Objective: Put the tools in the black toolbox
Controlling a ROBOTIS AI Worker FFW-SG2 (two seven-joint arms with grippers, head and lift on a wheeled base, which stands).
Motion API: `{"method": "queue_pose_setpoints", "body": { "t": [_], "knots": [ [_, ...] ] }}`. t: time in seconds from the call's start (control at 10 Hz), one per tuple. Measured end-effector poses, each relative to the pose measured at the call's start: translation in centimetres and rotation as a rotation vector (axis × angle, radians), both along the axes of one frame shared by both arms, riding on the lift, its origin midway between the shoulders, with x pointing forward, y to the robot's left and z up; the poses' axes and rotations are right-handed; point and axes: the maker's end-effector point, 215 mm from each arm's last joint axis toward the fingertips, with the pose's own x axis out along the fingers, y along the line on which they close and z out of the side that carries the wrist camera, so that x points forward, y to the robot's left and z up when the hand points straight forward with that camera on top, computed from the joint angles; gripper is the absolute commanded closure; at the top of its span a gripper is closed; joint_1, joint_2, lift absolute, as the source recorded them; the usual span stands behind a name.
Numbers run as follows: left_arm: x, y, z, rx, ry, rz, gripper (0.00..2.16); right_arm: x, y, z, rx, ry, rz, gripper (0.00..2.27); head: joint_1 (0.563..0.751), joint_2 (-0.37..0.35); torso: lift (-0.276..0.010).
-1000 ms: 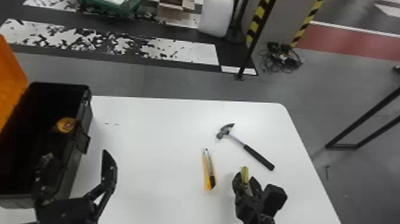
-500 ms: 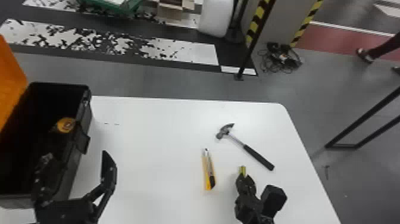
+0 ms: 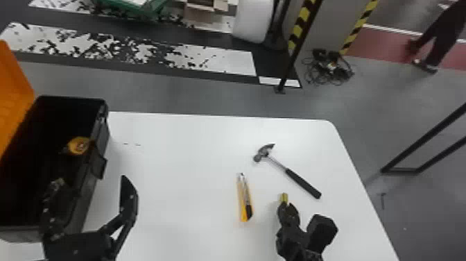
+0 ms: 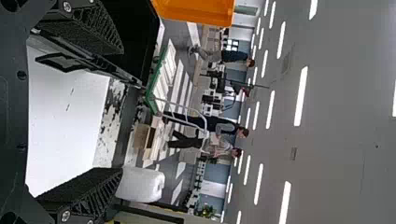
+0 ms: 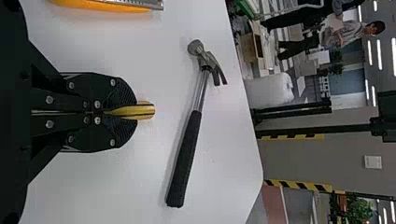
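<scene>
At left, the black toolbox [image 3: 98,139] stands with a yellow tape measure [image 3: 79,145] inside. Beside its right wall is my left gripper [image 3: 91,201], open and holding nothing; the left wrist view shows the gripper [image 4: 86,112] with fingers wide apart. My right gripper [image 3: 287,205], over the table's right part, is shut on a small yellow tool [image 3: 284,197]. In the right wrist view the gripper [image 5: 132,111] hides most of that yellow tool [image 5: 147,110]. A yellow utility knife [image 3: 244,199] lies to its left, and a hammer [image 3: 293,175] lies beyond it.
The toolbox's orange lid [image 3: 12,93] is raised at the far left. The white table [image 3: 180,156] has its far edge behind the tools and its right edge beyond the hammer handle. A black metal frame [image 3: 430,145] stands on the floor at right.
My right gripper's fingers have drawn together on the yellow tool, with only a slight shift of the gripper. The left gripper, utility knife and hammer are where they were.
</scene>
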Motion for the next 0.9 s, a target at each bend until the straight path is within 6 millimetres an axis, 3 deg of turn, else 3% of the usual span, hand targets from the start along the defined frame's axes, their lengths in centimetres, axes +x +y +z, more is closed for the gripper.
{"method": "queue_pose_setpoints", "body": {
  "t": [0.4, 0.9],
  "knots": [
    [0.0, -0.8, 0.8, -0.006, -0.02, -0.038, 0.1, 1.4, 1.3, 4.7, 0.021, -0.09, 0.044, 1.48, 0.695, -0.208, -0.039],
    [-0.2, -4.8, 4.4, -0.026, -0.13, -0.243, 0.1, 2.3, 6.9, 9.6, 0.034, -0.219, 0.269, 1.48, 0.695, -0.178, -0.039]
  ]
}}
